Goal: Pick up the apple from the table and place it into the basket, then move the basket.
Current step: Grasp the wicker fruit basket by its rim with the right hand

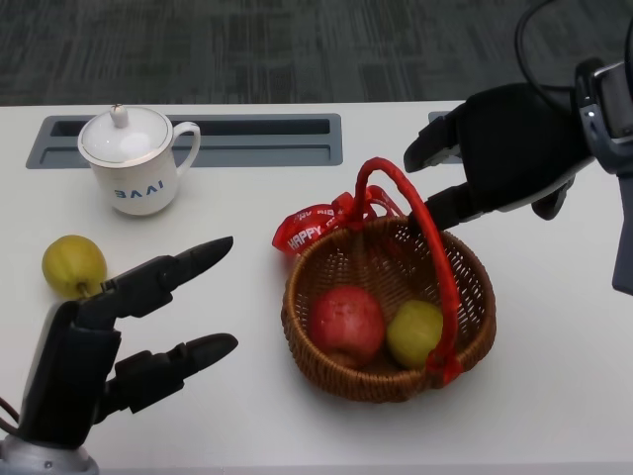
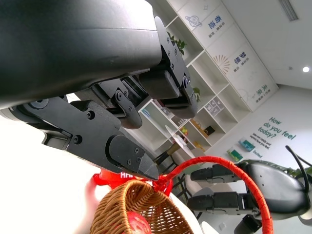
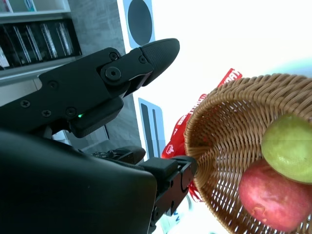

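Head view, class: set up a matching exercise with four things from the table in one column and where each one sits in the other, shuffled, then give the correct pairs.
Things
1. red apple
2. white lidded mug
3. yellow-green fruit on the table
4. right hand

Places
A. beside the left hand, outside the basket
B. near the basket's red handle, holding nothing
C. inside the basket, next to a green fruit
D. at the far left of the table, by the grey slot

Pairs: 1-C, 2-D, 3-A, 4-B
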Robot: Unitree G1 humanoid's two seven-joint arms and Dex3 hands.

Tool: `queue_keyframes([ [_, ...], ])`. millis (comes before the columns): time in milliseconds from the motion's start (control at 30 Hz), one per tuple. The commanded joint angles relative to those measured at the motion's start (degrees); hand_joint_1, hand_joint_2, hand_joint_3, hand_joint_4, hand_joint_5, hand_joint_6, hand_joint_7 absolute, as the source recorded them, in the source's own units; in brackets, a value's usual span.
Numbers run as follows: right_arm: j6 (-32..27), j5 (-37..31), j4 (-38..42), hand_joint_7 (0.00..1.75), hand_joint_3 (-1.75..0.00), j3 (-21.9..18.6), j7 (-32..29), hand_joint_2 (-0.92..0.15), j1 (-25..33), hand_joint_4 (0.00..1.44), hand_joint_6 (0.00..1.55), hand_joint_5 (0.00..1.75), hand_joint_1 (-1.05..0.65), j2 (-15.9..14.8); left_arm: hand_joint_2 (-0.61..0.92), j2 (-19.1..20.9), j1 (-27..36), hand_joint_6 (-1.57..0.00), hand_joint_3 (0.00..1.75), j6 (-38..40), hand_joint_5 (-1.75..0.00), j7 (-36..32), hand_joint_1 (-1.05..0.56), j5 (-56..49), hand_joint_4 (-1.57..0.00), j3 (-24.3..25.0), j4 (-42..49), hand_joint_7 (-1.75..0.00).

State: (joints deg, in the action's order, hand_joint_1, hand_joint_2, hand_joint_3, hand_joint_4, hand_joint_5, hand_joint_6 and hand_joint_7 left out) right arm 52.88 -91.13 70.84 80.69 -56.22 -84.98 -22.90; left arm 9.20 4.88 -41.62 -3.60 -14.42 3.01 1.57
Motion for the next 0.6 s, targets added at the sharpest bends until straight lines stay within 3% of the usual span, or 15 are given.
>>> queue_keyframes([
  [33, -1.75, -1.44, 0.14, 0.01, -0.01, 1.72, -3.79, -0.75, 0.43, 0.38, 0.33, 0.01, -0.92, -0.48, 0.82, 0.67, -0.68, -0.76, 0.00, -0.56, 0.00, -0.20, -0.21, 0.65, -0.84, 0.37, 0.42, 0.00],
  [367, -5.81, -4.53, 0.50, 0.01, -0.01, 7.11, -12.03, -0.77, 4.78, 0.41, 0.37, 0.01, -0.81, 1.89, 0.82, -0.39, -0.18, -0.78, 0.00, 0.01, 0.00, -1.09, -0.24, -0.35, -0.86, 0.36, -0.95, 0.00],
  [600, -5.86, -5.20, 1.02, 0.01, -0.02, 9.36, -14.35, -0.85, 7.26, 0.44, 0.40, 0.01, -0.57, 3.41, 0.82, -1.07, -0.07, -0.79, 0.00, 0.03, -0.01, -1.79, -0.24, -0.73, -0.87, 0.50, -0.67, -0.01],
])
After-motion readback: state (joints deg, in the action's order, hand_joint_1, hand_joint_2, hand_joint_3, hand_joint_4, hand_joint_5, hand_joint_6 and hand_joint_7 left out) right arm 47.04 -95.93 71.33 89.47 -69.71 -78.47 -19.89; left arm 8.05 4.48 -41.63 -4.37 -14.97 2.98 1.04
